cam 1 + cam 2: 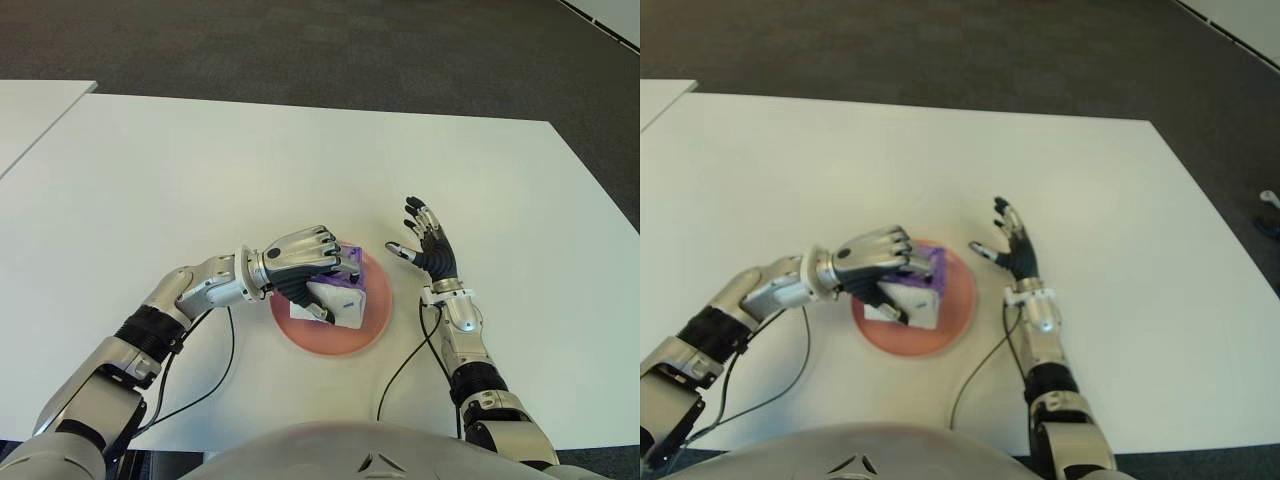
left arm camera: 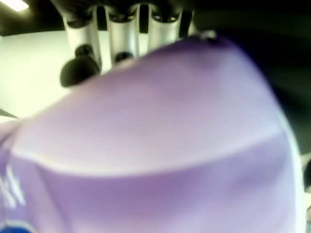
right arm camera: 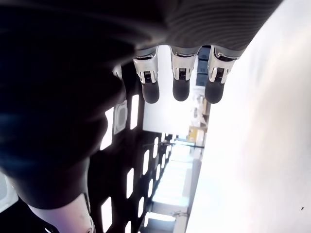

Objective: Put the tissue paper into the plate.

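Nearly finished: purple-and-white soft tissue pack [image 1: 338, 296] over the round pink plate [image 1: 375, 318] near the desk's [image 1: 300, 160] front edge, left hand [image 1: 298, 262] fingers clamped on it. Remaining: letting go, withdrawing. Right hand [image 1: 428, 248] beside the plate's right, fingers spread, empty.

Purple-white tissue paper pack [image 1: 338, 297] tilted over pink round plate [image 1: 372, 322], lower centre of frame, gripped by left robot hand [image 1: 300, 262].

Left hand [image 1: 305, 262]: over the plate [image 1: 375, 322], fingers curled around the tissue pack [image 1: 340, 300]. Right hand [image 1: 430, 250]: just right of the plate, fingers spread, holding nothing.
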Available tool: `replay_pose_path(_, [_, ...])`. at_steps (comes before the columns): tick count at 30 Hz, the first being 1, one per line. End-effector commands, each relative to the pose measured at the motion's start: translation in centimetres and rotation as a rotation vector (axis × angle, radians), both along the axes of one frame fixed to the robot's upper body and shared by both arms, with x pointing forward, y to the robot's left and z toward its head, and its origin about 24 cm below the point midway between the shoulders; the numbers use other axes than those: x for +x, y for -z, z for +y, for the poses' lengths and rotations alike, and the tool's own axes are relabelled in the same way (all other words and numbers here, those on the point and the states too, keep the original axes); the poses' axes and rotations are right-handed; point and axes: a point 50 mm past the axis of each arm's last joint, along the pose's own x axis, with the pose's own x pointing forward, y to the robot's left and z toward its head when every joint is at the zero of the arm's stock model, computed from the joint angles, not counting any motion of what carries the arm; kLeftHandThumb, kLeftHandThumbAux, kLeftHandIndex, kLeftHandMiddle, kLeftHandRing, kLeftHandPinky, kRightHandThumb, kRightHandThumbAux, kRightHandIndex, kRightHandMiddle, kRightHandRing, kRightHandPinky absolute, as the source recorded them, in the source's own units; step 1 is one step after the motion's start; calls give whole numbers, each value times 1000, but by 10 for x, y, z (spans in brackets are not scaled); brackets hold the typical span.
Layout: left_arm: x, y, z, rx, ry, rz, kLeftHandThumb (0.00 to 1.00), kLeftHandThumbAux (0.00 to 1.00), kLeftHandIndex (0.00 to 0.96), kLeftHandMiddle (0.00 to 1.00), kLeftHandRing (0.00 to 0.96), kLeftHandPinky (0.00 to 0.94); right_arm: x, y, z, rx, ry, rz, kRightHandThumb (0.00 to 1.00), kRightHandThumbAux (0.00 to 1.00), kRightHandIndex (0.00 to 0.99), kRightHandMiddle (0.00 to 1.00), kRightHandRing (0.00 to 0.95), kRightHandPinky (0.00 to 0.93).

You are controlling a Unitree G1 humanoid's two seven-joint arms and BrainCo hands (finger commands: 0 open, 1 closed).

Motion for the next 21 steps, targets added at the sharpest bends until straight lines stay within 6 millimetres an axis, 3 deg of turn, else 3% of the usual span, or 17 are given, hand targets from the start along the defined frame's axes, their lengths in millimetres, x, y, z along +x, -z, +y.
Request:
replay_pose_path(1, [0, 2, 2, -44, -11, 31, 729, 700, 443, 845, 837, 827, -34, 44, 2, 3, 8, 203, 0, 824, 0, 0, 0, 0])
replay_pose_path(14, [3, 20, 0, -37, -43, 15, 727, 701, 443, 846, 835, 825, -36, 45, 3, 18, 6, 197, 0, 827, 0, 0, 0, 0])
replay_pose_path(21, [7, 25, 1, -27, -94, -115, 726, 700, 443, 844, 833, 825, -37, 46, 1, 20, 4, 205, 0, 811, 0, 0, 0, 0])
